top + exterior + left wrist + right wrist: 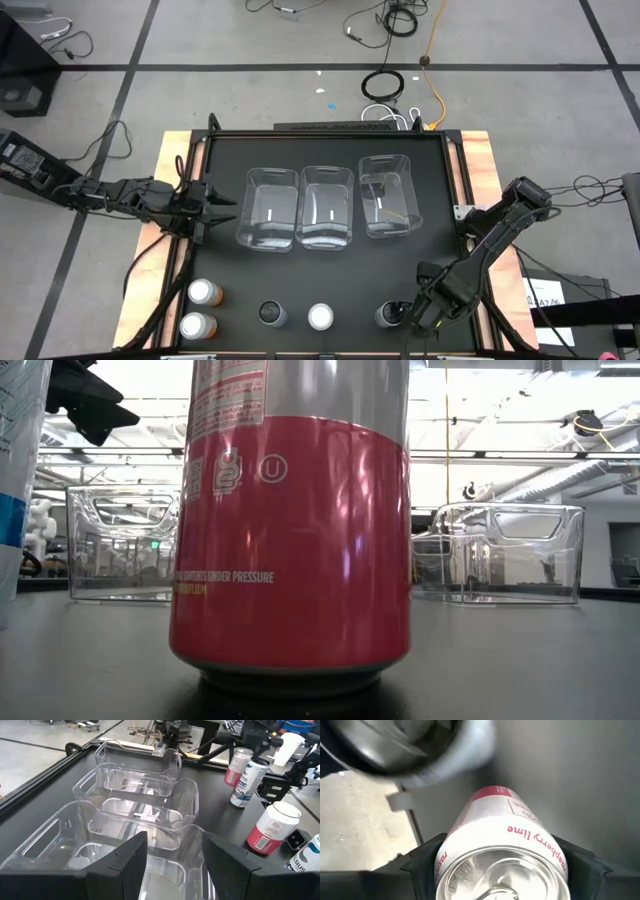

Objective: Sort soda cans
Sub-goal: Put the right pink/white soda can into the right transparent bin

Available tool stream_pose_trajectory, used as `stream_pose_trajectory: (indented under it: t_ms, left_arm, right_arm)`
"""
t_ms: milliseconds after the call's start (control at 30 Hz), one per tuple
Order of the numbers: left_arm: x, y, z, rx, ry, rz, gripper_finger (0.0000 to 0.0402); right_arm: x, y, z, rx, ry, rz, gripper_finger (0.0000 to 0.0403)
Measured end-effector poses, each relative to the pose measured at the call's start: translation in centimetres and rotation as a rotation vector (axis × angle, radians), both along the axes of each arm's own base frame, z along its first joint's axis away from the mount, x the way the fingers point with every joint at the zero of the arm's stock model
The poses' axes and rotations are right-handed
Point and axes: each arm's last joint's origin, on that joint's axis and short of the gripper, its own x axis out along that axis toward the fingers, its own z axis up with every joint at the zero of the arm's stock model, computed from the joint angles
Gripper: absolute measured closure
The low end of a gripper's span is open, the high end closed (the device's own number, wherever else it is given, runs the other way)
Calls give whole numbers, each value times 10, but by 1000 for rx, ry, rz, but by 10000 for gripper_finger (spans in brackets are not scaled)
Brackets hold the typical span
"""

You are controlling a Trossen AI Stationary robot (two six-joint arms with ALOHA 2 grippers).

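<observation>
In the right wrist view a pink-and-white soda can [502, 845] with a silver top sits between my right gripper's [502, 865] fingers, and a grey-topped can [395, 745] is close beside it. From above, my right gripper [418, 315] is at the table's near right and covers the pink can. Still standing along the near edge are two orange cans [205, 292], a dark can [270, 313], a pale-topped can [320, 317] and the grey-topped can [388, 315]. My left gripper [212, 210] hangs open beside the left bin [268, 208]. My right gripper holds the pink can by its upper body, just below the silver rim [470, 835]. One finger [422, 862] is on each side, coming from above and pointing down along the can. I cannot tell whether the can's base is on the table.
Three clear plastic bins stand side by side across the table's middle: left, centre [327, 205] and right [388, 195]. In the low view another pink can [290, 530] fills the foreground and stands upright on the mat. A raised frame runs along the black mat's edges [455, 180].
</observation>
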Motion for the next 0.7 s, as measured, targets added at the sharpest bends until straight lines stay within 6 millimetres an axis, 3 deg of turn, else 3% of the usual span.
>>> stream_pose_trajectory:
  t_ms: [433, 700]
  left_arm:
    - [0, 0, 0, 0, 0, 0, 204]
    - [0, 0, 0, 0, 0, 0, 204]
  right_arm:
    - [-43, -59, 56, -78, 11, -60, 116]
    - [-55, -104, 80, -92, -40, -118, 115]
